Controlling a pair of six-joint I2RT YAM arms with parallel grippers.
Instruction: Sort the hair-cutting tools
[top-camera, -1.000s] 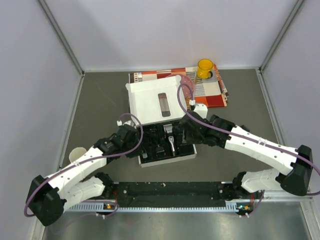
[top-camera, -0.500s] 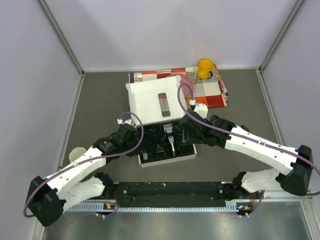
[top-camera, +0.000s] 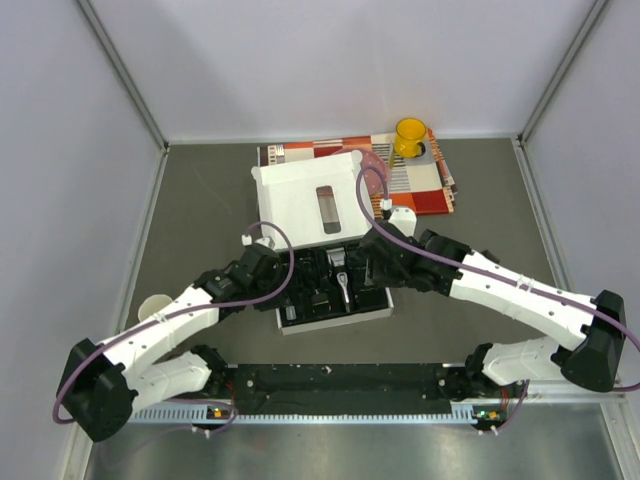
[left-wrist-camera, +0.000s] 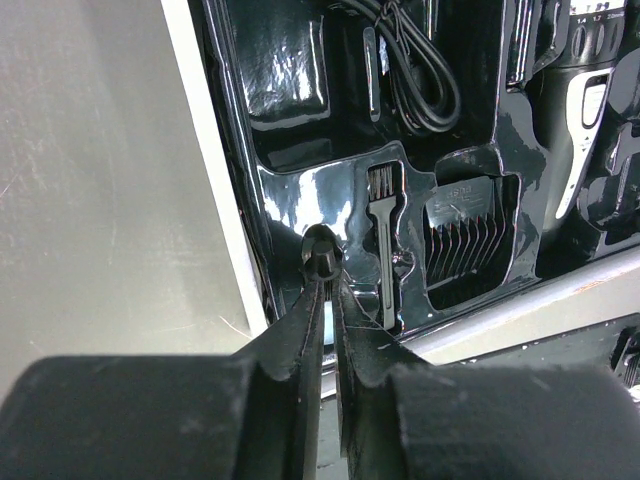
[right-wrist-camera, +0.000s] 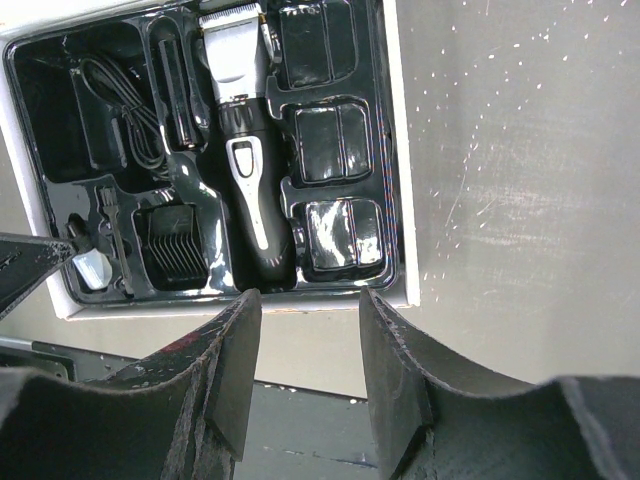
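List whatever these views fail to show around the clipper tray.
- Left wrist view: what the small black piece at the tips of the left gripper is, and whether it is pinched; black on glossy black.
- Left wrist view: the clipper's head end, cut off by the top edge.
- Top view: the black tray's small parts, covered by both wrists and too small.

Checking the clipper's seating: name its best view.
Right wrist: the whole clipper lies in the tray. Left wrist crops the clipper at the frame edge; top external shows the clipper tiny.
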